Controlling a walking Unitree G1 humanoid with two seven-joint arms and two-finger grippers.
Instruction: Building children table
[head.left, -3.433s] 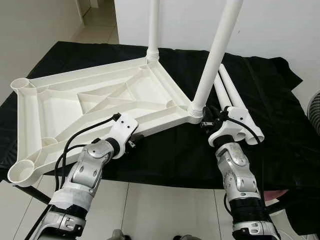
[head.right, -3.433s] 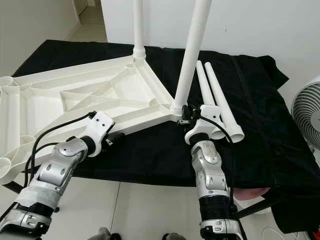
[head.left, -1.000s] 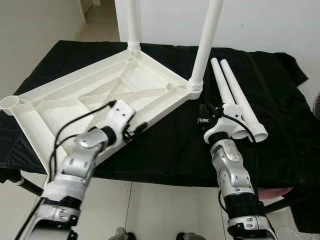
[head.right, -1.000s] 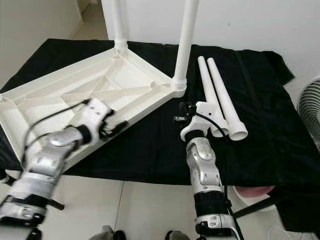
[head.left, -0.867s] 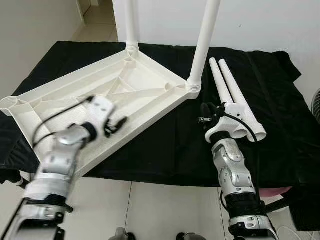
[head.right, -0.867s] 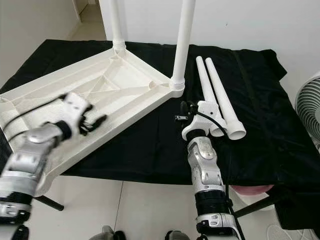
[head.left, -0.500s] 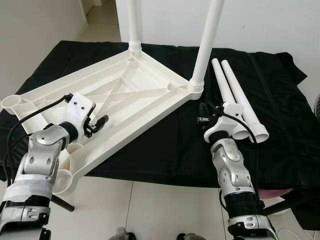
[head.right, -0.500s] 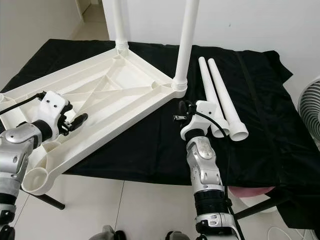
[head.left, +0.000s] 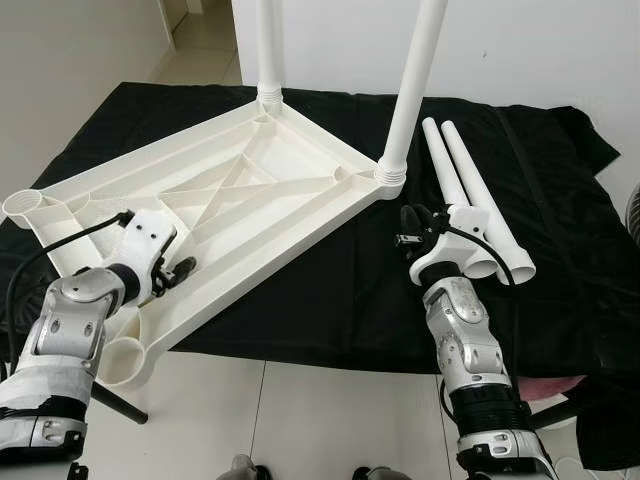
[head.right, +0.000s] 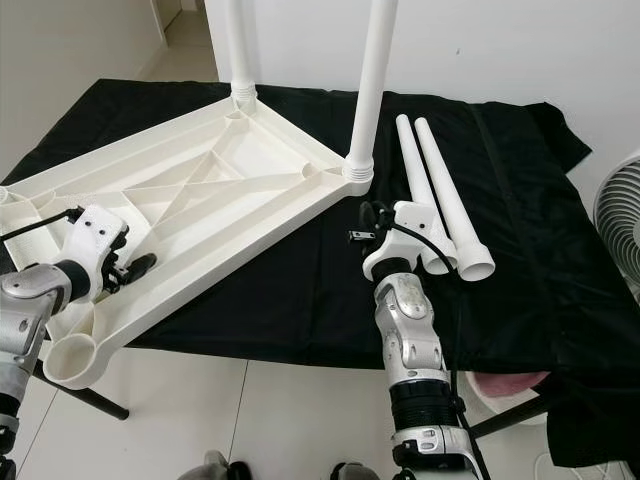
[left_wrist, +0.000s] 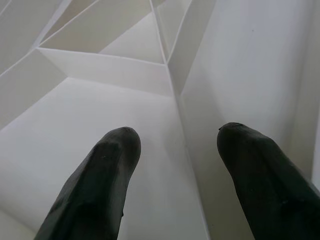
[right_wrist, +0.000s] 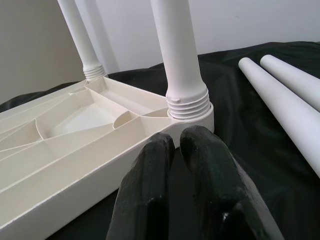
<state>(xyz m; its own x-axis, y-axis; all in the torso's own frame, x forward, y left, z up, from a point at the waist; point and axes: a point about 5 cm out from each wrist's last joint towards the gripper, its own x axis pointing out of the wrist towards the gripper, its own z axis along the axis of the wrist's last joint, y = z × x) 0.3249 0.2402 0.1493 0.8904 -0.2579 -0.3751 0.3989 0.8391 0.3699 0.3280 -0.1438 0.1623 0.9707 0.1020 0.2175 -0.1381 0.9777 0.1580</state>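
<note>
White plastic tabletop (head.left: 230, 190): upside down on the black-draped table (head.left: 560, 250), ribbed underside up, one corner overhanging the table edge. Two legs (head.left: 415, 70) stand screwed into its far corners; two loose legs (head.left: 470, 195) lie beside it. Left end effector (left_wrist: 175, 150): fingers spread, empty, over the tabletop's ribs. Right end effector (right_wrist: 177, 145): fingers closed together, empty, near the nearer upright leg's socket.

Even, bright daylight is seen throughout, with only soft shadows cast. The head views are sharp, without glare. The near fingertips (left_wrist: 102, 170) are rendered slightly soft.
</note>
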